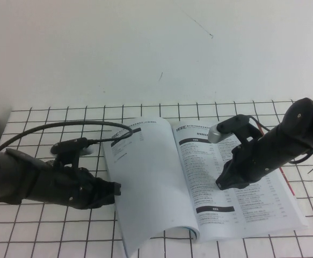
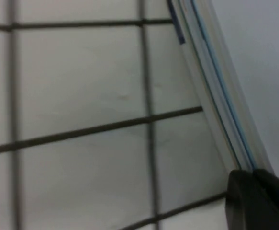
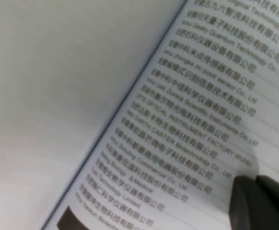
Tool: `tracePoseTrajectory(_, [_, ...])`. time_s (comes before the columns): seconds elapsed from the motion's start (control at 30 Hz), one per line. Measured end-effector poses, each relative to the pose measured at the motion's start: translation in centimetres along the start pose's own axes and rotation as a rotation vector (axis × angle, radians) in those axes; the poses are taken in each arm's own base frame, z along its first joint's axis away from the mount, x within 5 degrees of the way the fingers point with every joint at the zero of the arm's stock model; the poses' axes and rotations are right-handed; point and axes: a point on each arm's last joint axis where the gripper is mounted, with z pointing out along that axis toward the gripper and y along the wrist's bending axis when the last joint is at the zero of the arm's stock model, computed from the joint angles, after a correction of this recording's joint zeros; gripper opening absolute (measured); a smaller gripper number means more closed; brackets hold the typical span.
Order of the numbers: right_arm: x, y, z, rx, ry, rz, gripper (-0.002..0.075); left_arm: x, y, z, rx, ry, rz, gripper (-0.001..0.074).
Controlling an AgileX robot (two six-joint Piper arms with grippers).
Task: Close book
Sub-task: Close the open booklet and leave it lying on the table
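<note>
Okay, so the book (image 1: 199,180) lies open in the middle of the table (image 1: 38,236), with its spine (image 1: 183,177) running front to back. Its left half (image 1: 145,188) still lies down on the table. Your left gripper (image 1: 113,189) sits low, right at that half's outer edge, and the left wrist view shows it touching that edge. Can't tell if it's spread or pressed together. Same goes for the right gripper (image 1: 224,183), which rests on the printed right page (image 1: 258,204).

My take: you're just about to start the flip. Sweep the left gripper up and over toward the right in an arc around the spine. Don't go straight sideways or you'll just shove the whole book. Use the right gripper as an anchor, but pull it clear before the left half comes down or it gets sandwiched. Go slow so the left half doesn't fan out.
</note>
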Motion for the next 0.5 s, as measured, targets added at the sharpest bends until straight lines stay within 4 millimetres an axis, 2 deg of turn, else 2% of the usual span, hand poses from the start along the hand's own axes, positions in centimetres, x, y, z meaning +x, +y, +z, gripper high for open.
tracePoseTrajectory(0.17, [0.0, 0.0, 0.0, -0.004, -0.006, 0.012, -0.0003, -1.2, -2.3, -0.3, 0.206, 0.021, -0.015, -0.0004])
tracePoseTrajectory(0.33, [-0.1, 0.0, 0.0, -0.006, -0.008, 0.004, -0.0003, -3.1, -5.3, -1.6, 0.497, -0.041, -0.014, -0.0004])
tracePoseTrajectory(0.5, [0.1, -0.5, -1.2, 0.033, 0.010, -0.072, -0.0003, -4.2, -7.0, -2.8, 0.678, -0.085, -0.019, -0.0004])
